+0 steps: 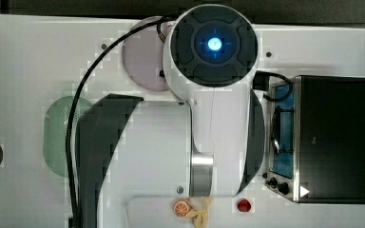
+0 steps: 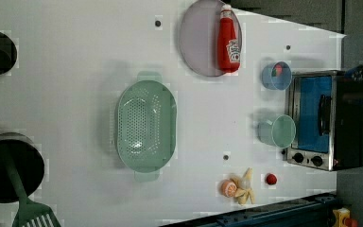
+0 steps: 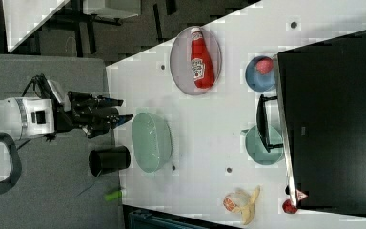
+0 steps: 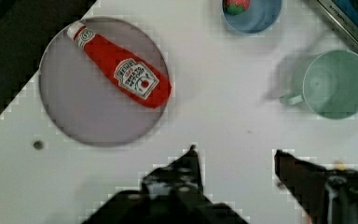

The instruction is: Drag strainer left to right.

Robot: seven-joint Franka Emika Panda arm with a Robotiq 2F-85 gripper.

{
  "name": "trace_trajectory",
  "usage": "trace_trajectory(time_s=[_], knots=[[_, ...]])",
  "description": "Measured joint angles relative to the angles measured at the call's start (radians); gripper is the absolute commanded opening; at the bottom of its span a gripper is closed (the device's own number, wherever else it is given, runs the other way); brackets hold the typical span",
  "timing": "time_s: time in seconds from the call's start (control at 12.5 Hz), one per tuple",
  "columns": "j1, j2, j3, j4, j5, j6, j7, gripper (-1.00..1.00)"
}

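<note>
The claw (image 4: 235, 161) is being held spread open w/ nothing in it, well apart from the strainer (image 2: 146, 126), prob bc dragging isn't being started yet.

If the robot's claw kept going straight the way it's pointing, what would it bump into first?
Probably the bare white table. In the wrist view the open gripper has only tabletop between its fingers, between the plate and the green mug. In the right view the strainer looks close, so depth is uncertain.
</note>
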Motion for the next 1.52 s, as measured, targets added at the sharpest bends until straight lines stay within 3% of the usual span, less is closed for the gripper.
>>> trace_trajectory(time_s=[0.24, 0.48, 0.64, 1.04, 1.52], knots=[[0.003, -0.236, -0.021, -0.149, -0.043, -0.177, 0.020, 0.99], [-0.005, -0.371, 0.019, -0.085, -0.067, -0.177, 0.026, 1.00], [0.001, -0.370, 0.094, -0.049, -0.069, -0.174, 0.055, 1.00], [0.023, -0.148, 0.382, -0.103, -0.040, -0.067, 0.303, 1.00], [0.038, 0.209, 0.559, -0.181, -0.053, 0.159, 0.733, 1.00]])
